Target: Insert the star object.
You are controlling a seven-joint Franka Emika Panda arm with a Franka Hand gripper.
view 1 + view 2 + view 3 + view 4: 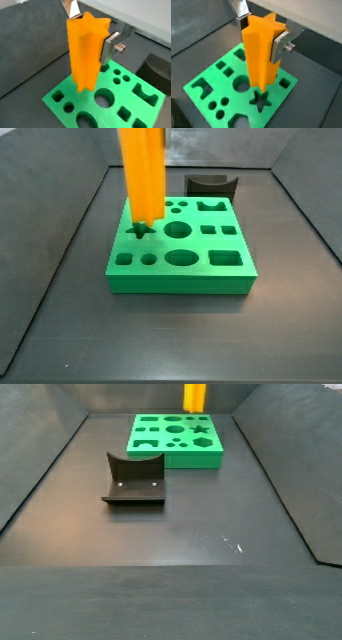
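The star object [85,50] is a tall orange bar with a star-shaped end. It hangs upright, held near its upper end. It also shows in the other wrist view [260,55] and in both side views [140,173] [195,396]. My gripper [90,36] [262,34] is shut on it, with one silver finger on each side. The gripper is out of frame in one side view, and only the tip of one finger shows in the other. The bar's lower end is just over the green block [181,268] [177,444] [211,85], close beside the star-shaped hole [259,99] [139,228]. I cannot tell whether it touches.
The green block [133,107] has several other holes of round, square and arched shapes. The dark fixture [210,185] [134,481] stands on the floor apart from the block. Grey walls enclose the dark floor.
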